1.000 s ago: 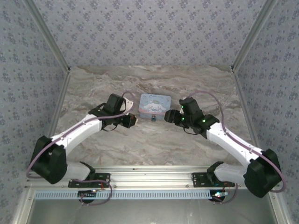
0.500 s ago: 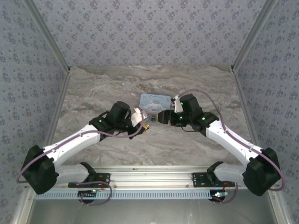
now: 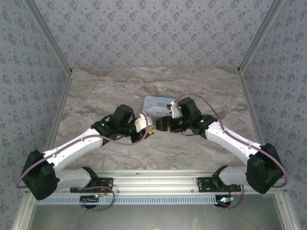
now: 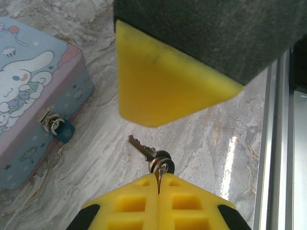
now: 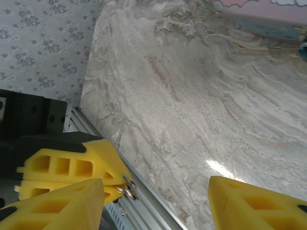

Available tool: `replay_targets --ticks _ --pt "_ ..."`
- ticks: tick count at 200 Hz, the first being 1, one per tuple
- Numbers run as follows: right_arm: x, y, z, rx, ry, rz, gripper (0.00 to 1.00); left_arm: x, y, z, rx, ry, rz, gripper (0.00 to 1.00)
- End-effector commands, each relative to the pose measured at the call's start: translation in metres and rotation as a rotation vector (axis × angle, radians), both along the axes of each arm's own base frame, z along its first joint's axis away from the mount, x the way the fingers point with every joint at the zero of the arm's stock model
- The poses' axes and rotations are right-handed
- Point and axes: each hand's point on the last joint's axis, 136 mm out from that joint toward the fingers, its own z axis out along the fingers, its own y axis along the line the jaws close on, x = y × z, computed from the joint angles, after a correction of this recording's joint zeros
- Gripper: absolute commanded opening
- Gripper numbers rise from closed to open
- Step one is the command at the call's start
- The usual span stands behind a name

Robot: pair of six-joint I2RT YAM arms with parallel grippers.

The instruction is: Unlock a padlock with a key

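So far only the grasp is done: the left gripper pinches the key, the right gripper stands open. The padlock, at ten o'clock from the key in the left wrist view, on the tin, awaits unlocking.

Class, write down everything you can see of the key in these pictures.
The key is small, silvery metal with a toothed blade and a dark head, strung on a wire ring. The left end effector pinches it at the ring between shut yellow fingers. The blade points roughly towards the padlock, apart from it, over the marble table.
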Motion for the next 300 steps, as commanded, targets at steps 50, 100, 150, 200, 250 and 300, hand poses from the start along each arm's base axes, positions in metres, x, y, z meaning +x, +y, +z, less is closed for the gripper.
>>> replay_targets --ticks 50,100,150,200,250,300 --pt "0.006 0.017 0.005 0.036 -0.028 0.054 0.53 -0.011 -0.01 0.024 -0.056 0.001 -0.081 0.0" --pt "-0.002 0.027 0.005 0.049 -0.013 0.097 0.42 -0.011 -0.01 0.022 -0.044 0.014 -0.08 0.0" --pt "-0.006 0.029 0.0 0.037 0.002 0.106 0.35 -0.011 -0.011 0.023 -0.043 0.015 -0.079 0.0" --pt "0.001 0.021 -0.005 -0.019 0.019 0.036 0.04 -0.006 -0.009 0.019 -0.031 0.01 -0.056 0.0" --pt "0.029 -0.012 0.0 -0.165 -0.006 -0.23 0.0 0.007 -0.008 0.016 -0.072 -0.014 0.042 0.34" --pt "0.04 -0.041 0.026 -0.211 -0.038 -0.471 0.0 0.025 -0.002 0.039 -0.267 -0.17 0.181 0.45"
